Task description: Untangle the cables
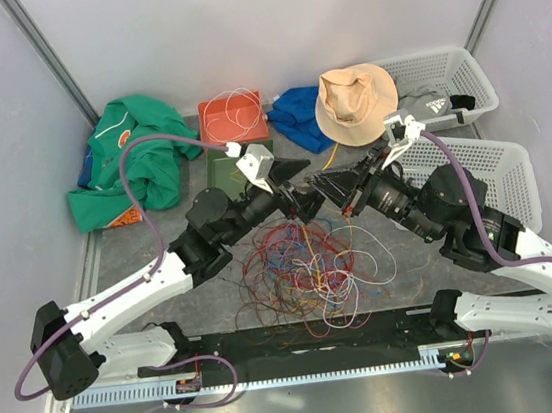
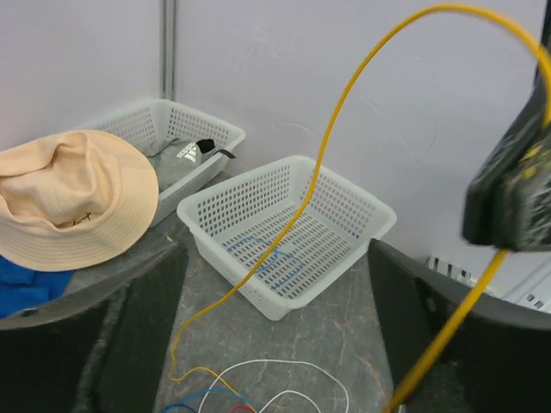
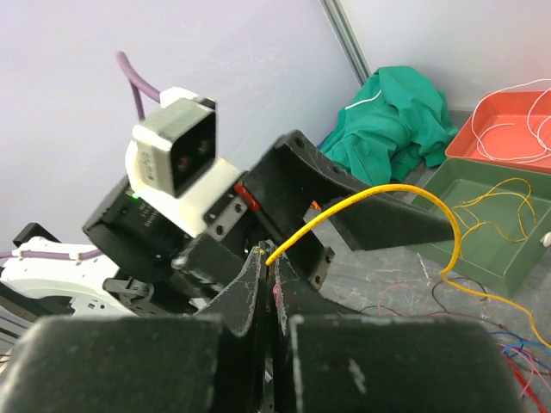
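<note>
At the bottom of the top view your two arm bases sit left and right. Just above them, in the lower centre of the frame, the cables (image 1: 298,264) lie in one loose heap on the table (image 1: 111,255), with red, orange, white, blue and purple loops crossing one another.

Above the heap, at the centre of the frame, your grippers meet tip to tip. Your right gripper (image 3: 269,256) is pinched tight on the end of a yellow cable (image 3: 379,191). From the centre of the right wrist view the cable arcs up and then down to the right edge, over the green tray (image 3: 482,232). Your left gripper (image 1: 311,184) stands wide, fingers spread and holding nothing. In its wrist view the yellow cable passes between them without touching either.

Further up, left of centre, an orange tray (image 1: 212,112) just above the green tray holds a white cable (image 1: 240,110). A green cloth (image 1: 135,168) lies at the upper left. A blue cloth (image 1: 295,113) and a tan hat (image 1: 356,101) lie upper centre. At the right edge are two white baskets. The lower basket (image 2: 250,202) holds a blue cable loop (image 2: 275,254), and the upper basket (image 1: 451,69) a grey cloth (image 1: 429,102).
</note>
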